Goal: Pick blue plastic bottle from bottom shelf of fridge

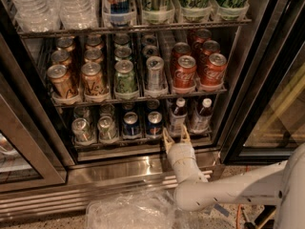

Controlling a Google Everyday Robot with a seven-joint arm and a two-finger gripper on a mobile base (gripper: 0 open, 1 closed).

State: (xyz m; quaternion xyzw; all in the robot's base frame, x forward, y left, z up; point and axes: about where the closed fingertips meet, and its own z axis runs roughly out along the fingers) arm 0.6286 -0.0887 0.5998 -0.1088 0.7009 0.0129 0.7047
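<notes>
The hand, its fingers spread and holding nothing, is at the front lip of the bottom shelf, and the upright blue plastic bottle stands straight ahead, just beyond its fingertips.

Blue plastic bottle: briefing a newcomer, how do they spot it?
In the steel-framed fridge, on the bottom wire shelf, two white-capped bottles stand rightmost. The blue-labelled plastic bottle is the left one, behind the open gripper; its neighbour has a similar label.

End effector just before the left bottle.
</notes>
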